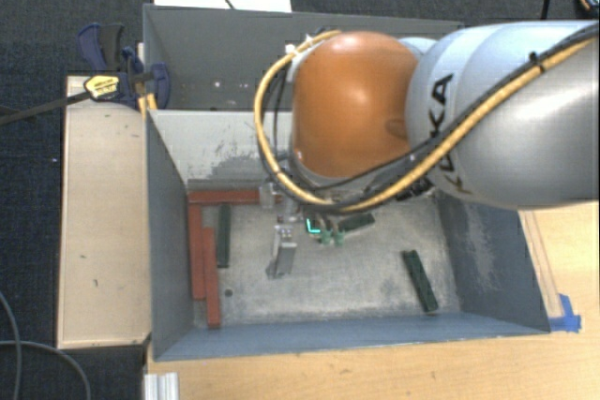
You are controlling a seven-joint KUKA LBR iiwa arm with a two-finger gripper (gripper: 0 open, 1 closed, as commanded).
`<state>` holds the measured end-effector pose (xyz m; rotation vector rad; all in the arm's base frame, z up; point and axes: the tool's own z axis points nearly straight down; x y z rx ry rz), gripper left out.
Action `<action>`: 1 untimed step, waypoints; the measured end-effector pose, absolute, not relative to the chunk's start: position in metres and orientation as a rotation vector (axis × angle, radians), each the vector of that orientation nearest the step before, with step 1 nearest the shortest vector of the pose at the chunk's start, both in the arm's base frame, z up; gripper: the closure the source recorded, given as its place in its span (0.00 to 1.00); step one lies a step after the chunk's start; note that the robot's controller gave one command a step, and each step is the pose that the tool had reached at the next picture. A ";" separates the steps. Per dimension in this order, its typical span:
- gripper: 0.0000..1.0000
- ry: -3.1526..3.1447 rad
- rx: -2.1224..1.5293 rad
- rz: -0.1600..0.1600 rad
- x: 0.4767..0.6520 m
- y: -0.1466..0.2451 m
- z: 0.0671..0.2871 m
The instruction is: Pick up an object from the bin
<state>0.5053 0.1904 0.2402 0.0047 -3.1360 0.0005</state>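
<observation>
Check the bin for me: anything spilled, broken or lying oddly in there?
Nothing stands out. The red-brown bars lie flat in an L by the left wall, with a dark green stick beside them. Another dark stick lies slanted near the right wall. The gripper hangs over the floor between them.

Fairly even light from above, nothing harsh. Soft sheen across the orange cover [352,98], a brighter streak along the silver arm [525,98]. Murky shadow under both at the back of the bin [375,288], paler toward the front. Right wall dimmer than the left. No real glare anywhere.
</observation>
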 end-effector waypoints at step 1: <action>0.00 -3.136 0.014 0.002 0.533 0.178 0.066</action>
